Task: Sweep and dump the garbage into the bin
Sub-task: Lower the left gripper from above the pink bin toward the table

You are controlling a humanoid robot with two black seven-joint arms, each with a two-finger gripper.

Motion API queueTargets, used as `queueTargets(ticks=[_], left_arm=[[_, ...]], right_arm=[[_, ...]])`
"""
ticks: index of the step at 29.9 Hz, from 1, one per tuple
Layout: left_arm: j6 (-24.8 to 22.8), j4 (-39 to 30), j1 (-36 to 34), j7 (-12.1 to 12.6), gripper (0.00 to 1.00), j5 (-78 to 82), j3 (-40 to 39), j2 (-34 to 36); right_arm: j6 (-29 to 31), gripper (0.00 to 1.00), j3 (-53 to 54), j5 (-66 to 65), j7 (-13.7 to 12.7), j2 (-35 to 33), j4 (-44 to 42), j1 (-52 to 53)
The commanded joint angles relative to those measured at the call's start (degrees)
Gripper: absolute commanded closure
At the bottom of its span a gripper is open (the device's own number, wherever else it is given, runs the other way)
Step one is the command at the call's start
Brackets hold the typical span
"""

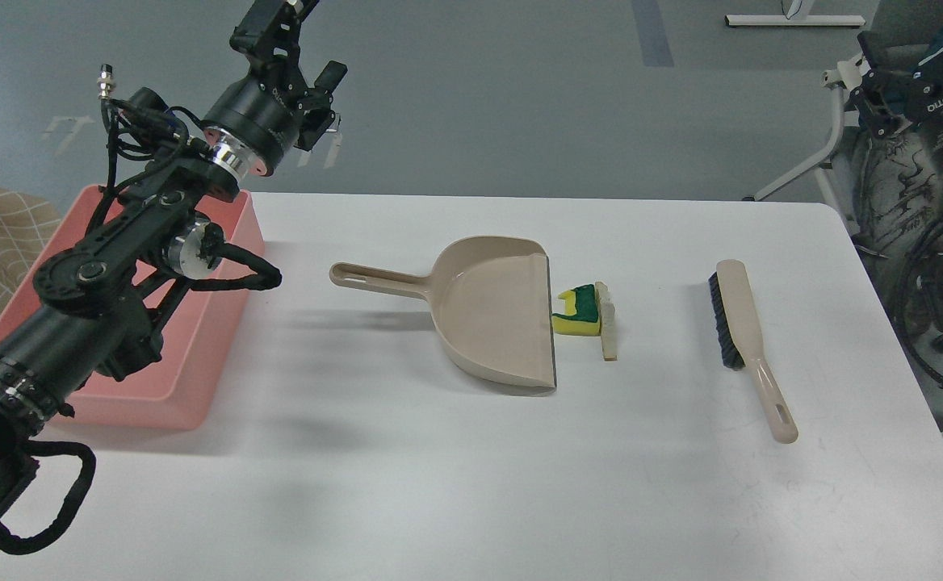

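The garbage lies mid-table: a yellow sponge piece with a green top (576, 313) and a thin cream ridged stick (607, 323) touching its right side, both just right of the dustpan's lip. The pink bin (157, 403) stands at the table's left edge, partly hidden by my left arm. My left gripper (302, 44) is raised above the bin's far corner, fingers spread and empty. My right gripper (924, 48) is high at the top right, off the table; its fingers are dark and partly cut off by the frame edge.
A beige dustpan (492, 311) lies mid-table, handle pointing left toward the bin. A beige black-bristled brush (742, 331) lies to the right, handle toward me. A white frame and dark cables stand past the table's right edge.
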Motion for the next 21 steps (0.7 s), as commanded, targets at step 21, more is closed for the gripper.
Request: queueTargets(ticks=[21], left_arm=[[3.27,-3.31,4.83,-2.57,0.01,0.88,0.16,5.06]], right_arm=[[-0.01,0.00,-2.28,-0.28,-0.15,-0.62,1.27,0.21]])
